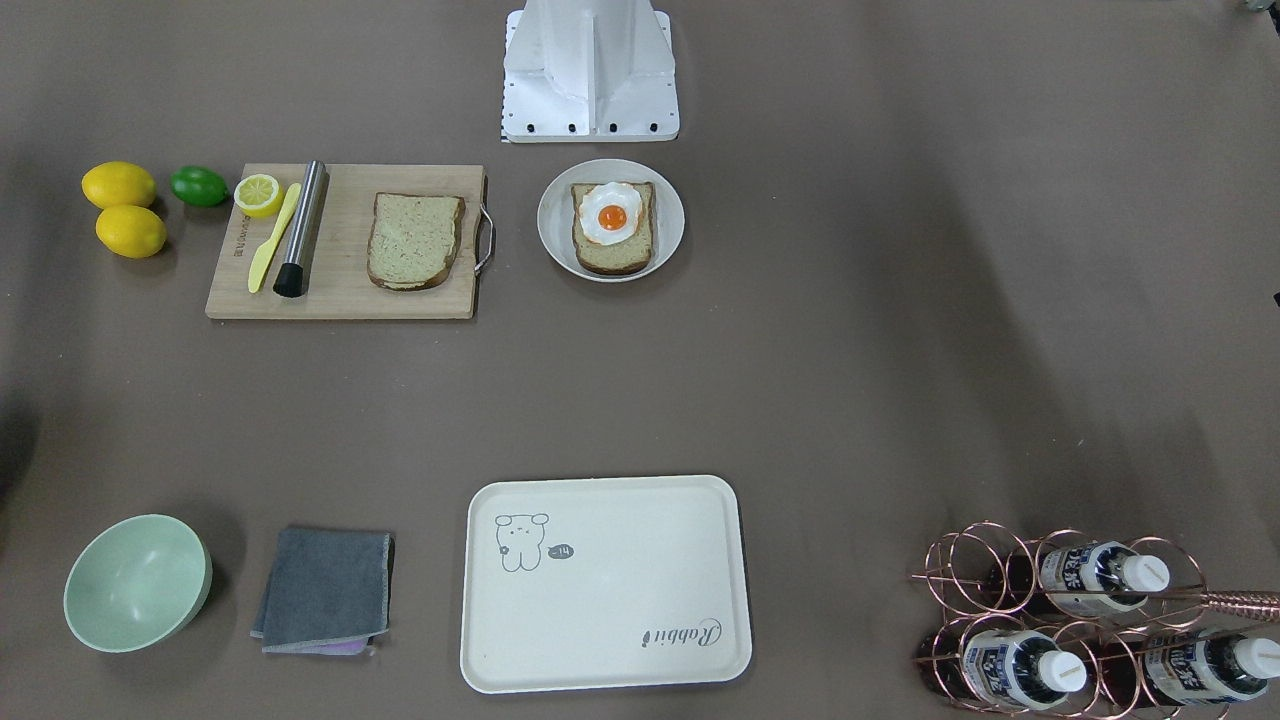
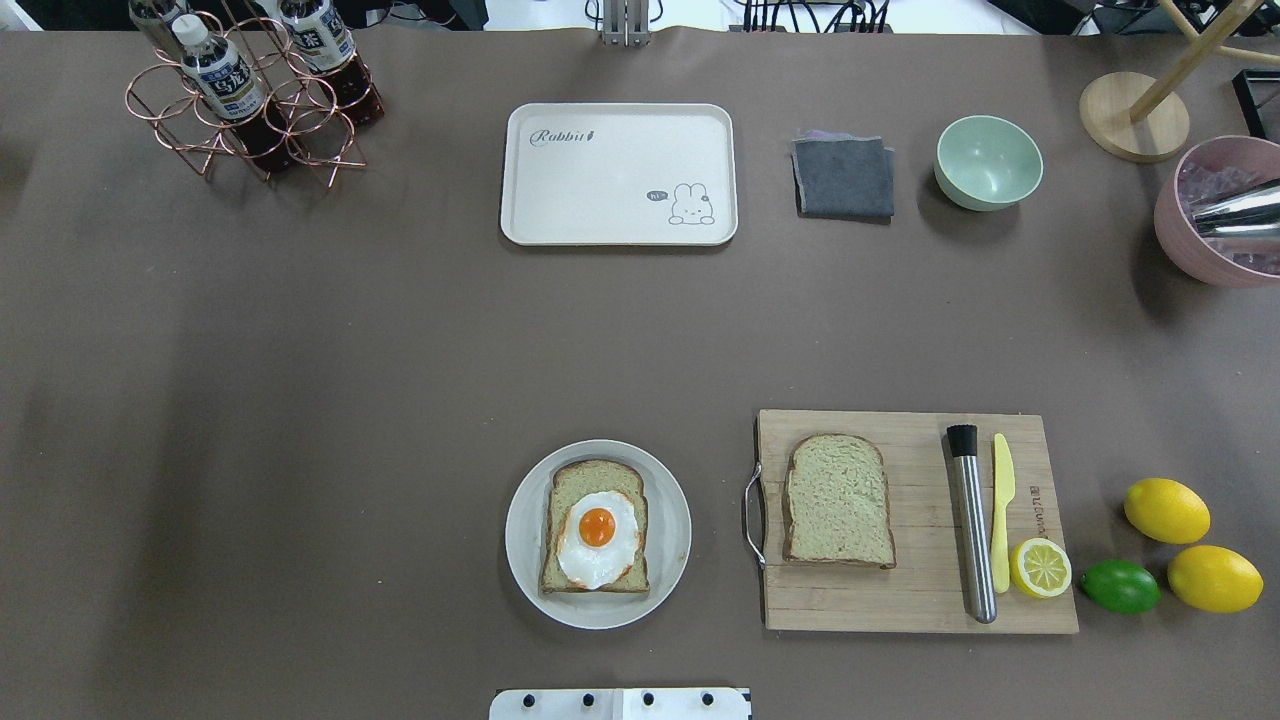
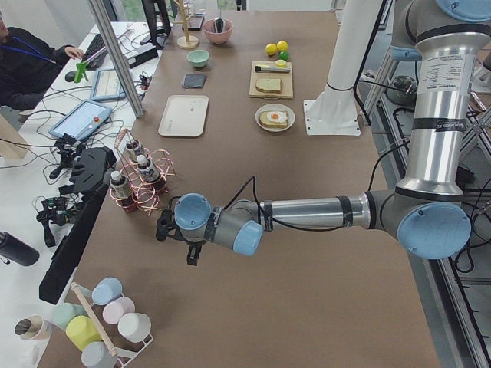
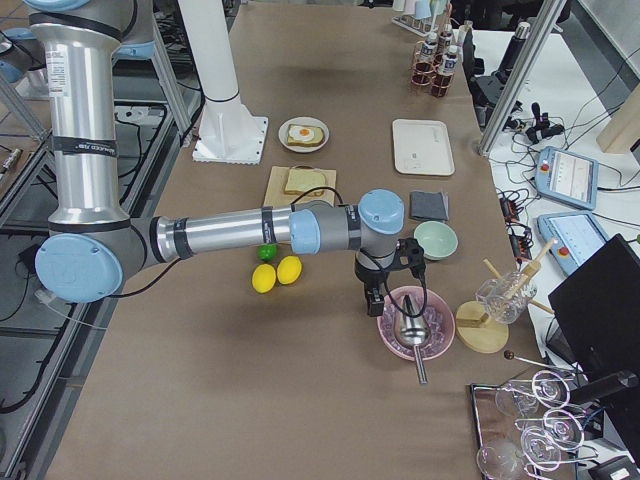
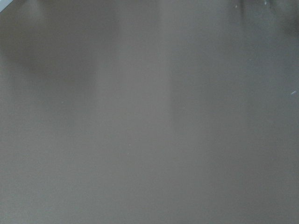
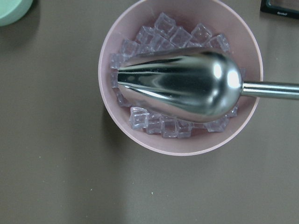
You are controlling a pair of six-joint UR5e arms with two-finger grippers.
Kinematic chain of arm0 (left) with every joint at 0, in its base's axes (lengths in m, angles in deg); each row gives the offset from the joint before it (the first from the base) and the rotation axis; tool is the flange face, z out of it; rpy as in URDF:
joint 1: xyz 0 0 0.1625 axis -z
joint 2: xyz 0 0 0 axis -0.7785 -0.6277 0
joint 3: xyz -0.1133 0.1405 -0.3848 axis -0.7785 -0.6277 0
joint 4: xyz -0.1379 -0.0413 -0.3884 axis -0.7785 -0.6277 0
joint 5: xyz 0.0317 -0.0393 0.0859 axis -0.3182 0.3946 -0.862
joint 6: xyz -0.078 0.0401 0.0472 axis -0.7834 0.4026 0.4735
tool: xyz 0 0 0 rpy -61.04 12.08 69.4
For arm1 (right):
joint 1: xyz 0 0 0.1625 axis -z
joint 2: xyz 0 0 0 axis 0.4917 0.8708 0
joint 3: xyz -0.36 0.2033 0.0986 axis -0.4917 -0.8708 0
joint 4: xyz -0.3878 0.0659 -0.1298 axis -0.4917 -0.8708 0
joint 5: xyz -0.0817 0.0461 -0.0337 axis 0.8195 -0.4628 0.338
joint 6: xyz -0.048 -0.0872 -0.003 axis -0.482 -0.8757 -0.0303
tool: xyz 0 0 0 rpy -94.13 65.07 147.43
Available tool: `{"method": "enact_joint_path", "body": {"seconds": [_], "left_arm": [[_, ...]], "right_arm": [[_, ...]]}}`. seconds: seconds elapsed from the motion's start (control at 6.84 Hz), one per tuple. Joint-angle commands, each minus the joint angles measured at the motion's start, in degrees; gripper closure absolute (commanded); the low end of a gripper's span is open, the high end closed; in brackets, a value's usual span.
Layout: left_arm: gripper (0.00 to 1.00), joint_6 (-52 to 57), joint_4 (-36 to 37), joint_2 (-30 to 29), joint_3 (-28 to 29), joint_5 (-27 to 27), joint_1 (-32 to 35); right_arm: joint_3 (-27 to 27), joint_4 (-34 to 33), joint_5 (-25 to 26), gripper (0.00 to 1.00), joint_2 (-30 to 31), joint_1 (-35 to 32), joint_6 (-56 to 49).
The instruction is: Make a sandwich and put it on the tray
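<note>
One bread slice [image 2: 575, 482] with a fried egg [image 2: 597, 537] on top lies on a round grey plate [image 2: 520, 530] near the robot's base. The second slice [image 2: 838, 500] lies bare on the wooden cutting board [image 2: 900, 600]. The cream tray [image 2: 610, 180] lies empty at the far side of the table. My left gripper [image 3: 193, 257] hangs over bare table near the bottle rack, far from the food. My right gripper [image 4: 372, 303] hangs above a pink bowl. Both show only in the side views, and both are open.
A copper rack with bottles [image 2: 250, 95], a grey cloth [image 2: 843, 178] and a green bowl [image 2: 988, 162] flank the tray. A steel muddler [image 2: 972, 530], yellow knife [image 2: 1002, 510] and half lemon [image 2: 1040, 568] share the board. Lemons [image 2: 1166, 510] and a lime [image 2: 1120, 586] lie beside it. A pink bowl of ice [image 6: 180, 140] holds a scoop [image 6: 182, 84].
</note>
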Motion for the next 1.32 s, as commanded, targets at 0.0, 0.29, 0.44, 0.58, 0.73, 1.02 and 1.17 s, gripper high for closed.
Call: {"method": "enact_joint_path", "body": {"seconds": [0.0, 0.29, 0.44, 0.58, 0.73, 1.02, 1.17], "left_arm": [[0.01, -1.5, -12.2, -0.1, -0.7, -0.1, -2.6], [0.01, -9.9, -13.8, -7.1, -1.4, -0.7, -11.4], [0.0, -15.4, -13.8, -9.7, -2.8, -5.0, -12.3], [0.0, -19.0, -12.2, -9.7, -7.2, -6.4, -15.3], [0.0, -27.6, -8.4, -9.6, -13.7, -6.7, -19.7], [0.0, -40.9, -4.4, -9.8, -21.9, -14.8, -30.9], [0.0, -44.7, -4.4, -10.6, -22.9, -18.5, -35.2]], "right_arm": [[0.2, 3.8, -0.1, 0.0, 0.2, 0.1, 0.4], [0.9, 3.8, -0.1, 0.0, -0.4, 0.9, -0.2], [3.1, 3.8, 0.0, 0.0, -0.9, 4.2, 0.7], [3.1, 3.1, 0.6, 0.0, -4.9, 7.5, 1.8], [3.0, 3.7, 0.5, 0.0, -5.4, 9.8, 7.1], [3.9, 4.0, 0.0, 0.0, -5.7, 13.7, 16.7], [7.3, 4.0, 0.1, 0.0, -5.8, 16.8, 25.1]]}}
